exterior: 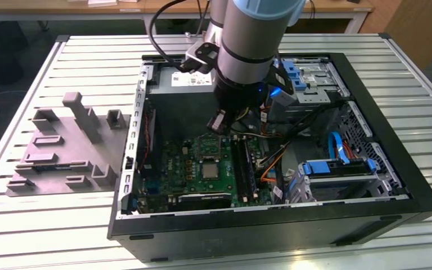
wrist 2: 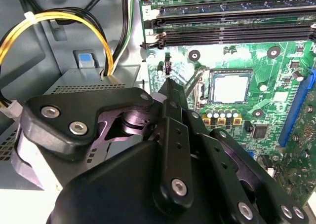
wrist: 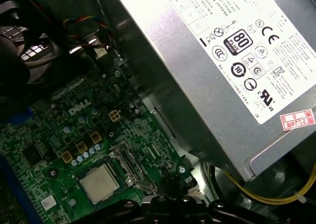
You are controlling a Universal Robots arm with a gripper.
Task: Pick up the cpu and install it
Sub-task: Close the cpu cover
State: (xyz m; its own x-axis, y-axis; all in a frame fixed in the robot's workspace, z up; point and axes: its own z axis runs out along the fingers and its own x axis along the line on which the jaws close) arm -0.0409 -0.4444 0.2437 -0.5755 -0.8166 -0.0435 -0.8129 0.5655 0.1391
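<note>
Inside the open computer case [exterior: 366, 169], the cpu [exterior: 211, 169] lies flat in the metal-framed socket [wrist 2: 210, 88] on the green motherboard [exterior: 201, 180]. It is a small thin square with a pale silvery top; in the second wrist view the cpu [wrist 2: 230, 87] looks almost white, and in the first wrist view the cpu [wrist: 98, 183] is a dull beige with slightly rounded corners. The socket's retaining frame stands hinged up beside it. The black claw [wrist 2: 170, 86] hangs above the board, near the socket but apart from the chip, with nothing in its grip; its fingers are closed. A grey power supply box [wrist: 222, 61] sits close by, with yellow and black cables [wrist 2: 59, 21] running from it. Blue cables [exterior: 337, 147] lie on the exterior view's right side of the case. The case rests on a slatted pale desk [exterior: 88, 50]. A grey plastic tray [exterior: 66, 152] with upright blocks sits on the desk at the exterior view's left. Beyond the desk is a wooden bench [exterior: 66, 7].
</note>
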